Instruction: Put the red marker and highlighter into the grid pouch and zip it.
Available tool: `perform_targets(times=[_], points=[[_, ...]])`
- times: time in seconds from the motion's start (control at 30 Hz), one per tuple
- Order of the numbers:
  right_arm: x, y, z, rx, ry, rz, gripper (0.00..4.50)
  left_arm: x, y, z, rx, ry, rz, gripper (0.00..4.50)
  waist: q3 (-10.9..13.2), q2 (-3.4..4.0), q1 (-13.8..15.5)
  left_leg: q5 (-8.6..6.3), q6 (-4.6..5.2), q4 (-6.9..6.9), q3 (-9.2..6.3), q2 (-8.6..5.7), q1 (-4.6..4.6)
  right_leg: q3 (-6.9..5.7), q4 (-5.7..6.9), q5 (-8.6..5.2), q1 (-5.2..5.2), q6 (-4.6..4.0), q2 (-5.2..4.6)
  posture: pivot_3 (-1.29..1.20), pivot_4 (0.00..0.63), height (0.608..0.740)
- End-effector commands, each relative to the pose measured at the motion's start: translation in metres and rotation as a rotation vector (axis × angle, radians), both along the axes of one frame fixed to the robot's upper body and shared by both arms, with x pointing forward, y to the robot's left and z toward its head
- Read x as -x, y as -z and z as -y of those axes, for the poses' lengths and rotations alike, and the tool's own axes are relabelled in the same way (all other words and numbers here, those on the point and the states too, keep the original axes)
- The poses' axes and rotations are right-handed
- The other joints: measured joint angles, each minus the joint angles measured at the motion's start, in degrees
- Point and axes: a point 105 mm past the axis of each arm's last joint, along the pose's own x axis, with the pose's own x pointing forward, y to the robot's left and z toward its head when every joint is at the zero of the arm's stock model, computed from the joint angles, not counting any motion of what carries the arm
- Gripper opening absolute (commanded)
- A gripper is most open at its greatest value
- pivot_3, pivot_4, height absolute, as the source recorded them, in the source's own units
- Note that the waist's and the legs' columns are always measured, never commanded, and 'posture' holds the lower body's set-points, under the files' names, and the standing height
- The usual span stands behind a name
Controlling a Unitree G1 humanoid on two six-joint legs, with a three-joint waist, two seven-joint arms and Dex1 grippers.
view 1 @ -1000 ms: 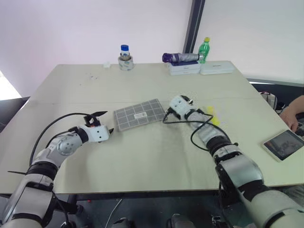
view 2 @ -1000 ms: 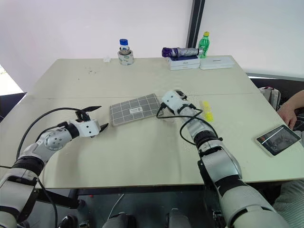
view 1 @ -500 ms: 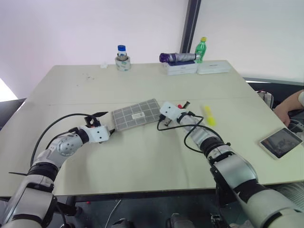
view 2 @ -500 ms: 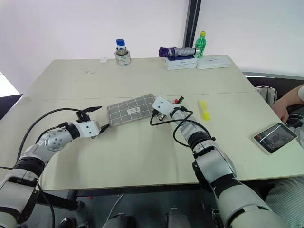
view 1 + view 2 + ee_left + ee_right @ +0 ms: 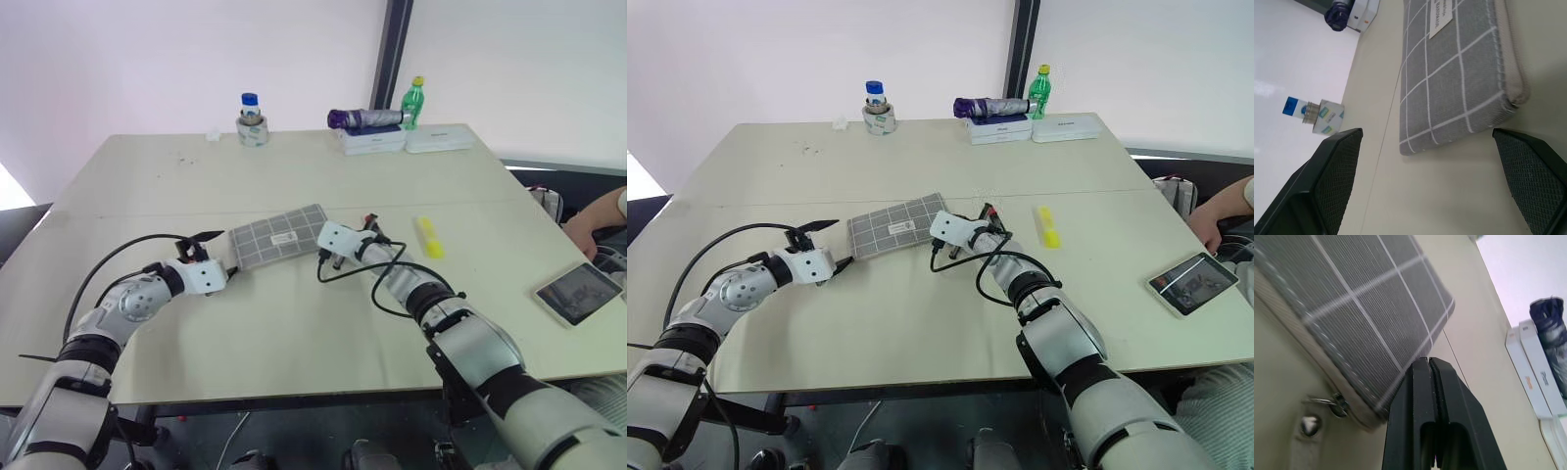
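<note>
Opening step, by my read: the flat grey grid-lined fabric pouch (image 5: 277, 236) lies zipped on the counter (image 5: 294, 323) between the wide-open left gripper (image 5: 209, 257) and the empty, pinched-shut right gripper (image 5: 326, 253) – which next must catch the zipper pull (image 5: 1332, 401).

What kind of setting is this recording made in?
Probably an office or lab room: a large pale table against plain white walls, a tablet near a seated person's arm, and flat white boxes at the far edge.
</note>
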Motion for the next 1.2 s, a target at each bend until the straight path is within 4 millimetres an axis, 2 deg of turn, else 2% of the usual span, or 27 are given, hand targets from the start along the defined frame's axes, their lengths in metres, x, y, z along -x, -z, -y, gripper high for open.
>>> perform_targets(times=[0.03, 0.33, 0.37, 0.47, 0.57, 0.63, 0.73, 0.9, 1.2], points=[[0.004, -0.015, -0.017, -0.053, -0.085, 0.036, 0.02, 0.002, -0.005, 0.005, -0.005, 0.033, 0.021, 4.50, 0.0, 0.00, 0.0, 0.00, 0.00, 0.00, 0.00, 0.00, 0.00, 0.00, 0.00, 0.00, 0.00, 0.00, 0.00, 0.00, 0.150, 0.740], [0.006, -0.014, -0.021, -0.048, -0.109, 0.029, 0.02, 0.000, -0.005, 0.015, -0.006, 0.064, 0.009, 4.50, 0.0, 0.00, 0.0, 0.00, 0.00, 0.00, 0.00, 0.00, 0.00, 0.00, 0.00, 0.00, 0.01, 0.00, -0.02, 0.00, 0.150, 0.740], [0.004, -0.016, -0.017, -0.037, -0.086, 0.050, 0.02, 0.000, -0.005, 0.016, -0.008, 0.067, 0.008, 4.50, 0.0, 0.00, 0.0, 0.00, 0.00, 0.00, 0.00, -0.01, 0.00, 0.00, 0.00, 0.00, 0.01, 0.00, -0.02, 0.00, 0.150, 0.740], [-0.010, -0.033, 0.010, -0.059, 0.072, 0.121, 0.02, -0.001, -0.006, 0.017, -0.016, 0.075, 0.007, 4.50, 0.0, 0.00, 0.1, 0.00, 0.00, 0.01, 0.00, 0.00, 0.00, 0.00, 0.01, 0.00, 0.01, 0.00, -0.03, 0.00, 0.150, 0.740], [-0.015, -0.045, 0.020, -0.068, 0.115, 0.153, 0.02, -0.001, -0.006, 0.017, 0.000, 0.072, 0.005, 4.50, 0.0, 0.00, 0.0, 0.00, 0.00, 0.01, 0.01, 0.00, 0.00, 0.00, 0.00, 0.00, 0.00, 0.00, -0.06, 0.00, 0.150, 0.740], [-0.015, -0.043, 0.022, -0.052, 0.126, 0.150, 0.02, 0.000, -0.006, 0.017, -0.005, 0.073, 0.005, 4.50, 0.0, 0.00, 0.0, 0.00, 0.00, 0.01, 0.00, -0.01, 0.01, 0.00, 0.01, 0.00, 0.01, 0.00, -0.05, 0.00, 0.150, 0.740], [-0.012, -0.028, 0.016, 0.065, 0.096, 0.146, 0.02, 0.000, -0.006, 0.017, -0.007, 0.072, 0.005, 4.50, 0.0, 0.00, -0.1, 0.00, 0.00, 0.00, 0.01, 0.00, 0.02, 0.00, 0.01, 0.00, 0.01, 0.00, -0.01, 0.00, 0.150, 0.740], [-0.005, 0.000, 0.003, 0.119, 0.049, 0.023, 0.02, 0.000, -0.006, 0.017, -0.007, 0.074, 0.007, 4.50, 0.0, 0.00, -0.1, 0.00, 0.00, 0.00, 0.02, 0.00, 0.02, 0.00, 0.01, 0.00, 0.00, 0.00, -0.01, 0.00, 0.150, 0.740], [-0.003, 0.000, -0.003, 0.083, -0.001, -0.060, 0.02, 0.000, -0.007, 0.016, -0.004, 0.068, 0.012, 4.50, 0.0, -0.01, 0.0, 0.00, 0.00, 0.01, 0.01, 0.00, 0.03, 0.00, 0.01, 0.00, 0.02, 0.00, -0.02, 0.00, 0.150, 0.740]])
